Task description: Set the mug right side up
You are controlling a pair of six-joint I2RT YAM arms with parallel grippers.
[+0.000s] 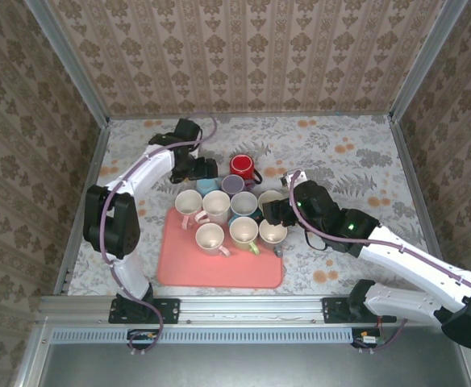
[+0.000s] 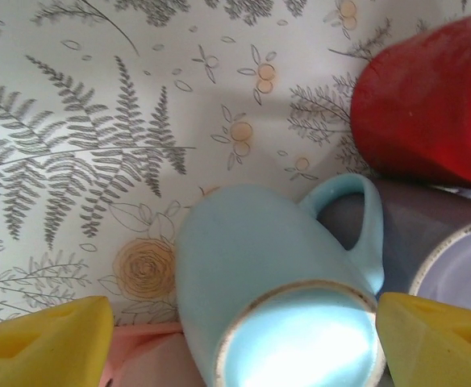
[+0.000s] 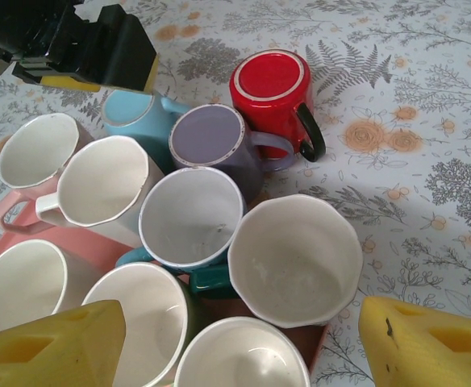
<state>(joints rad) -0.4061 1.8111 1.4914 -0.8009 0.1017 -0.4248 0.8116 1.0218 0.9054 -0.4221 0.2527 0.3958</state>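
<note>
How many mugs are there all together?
10. At the back: a red mug, a purple mug and a light blue mug. Four form the middle row, three the front row. Another could hide beneath an arm.

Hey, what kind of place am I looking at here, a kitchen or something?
Probably a robot test booth dressed to look homely: wallpapered panels in a metal frame, two arms bolted to a rail, and mugs clustered on a floral tablecloth.
</note>
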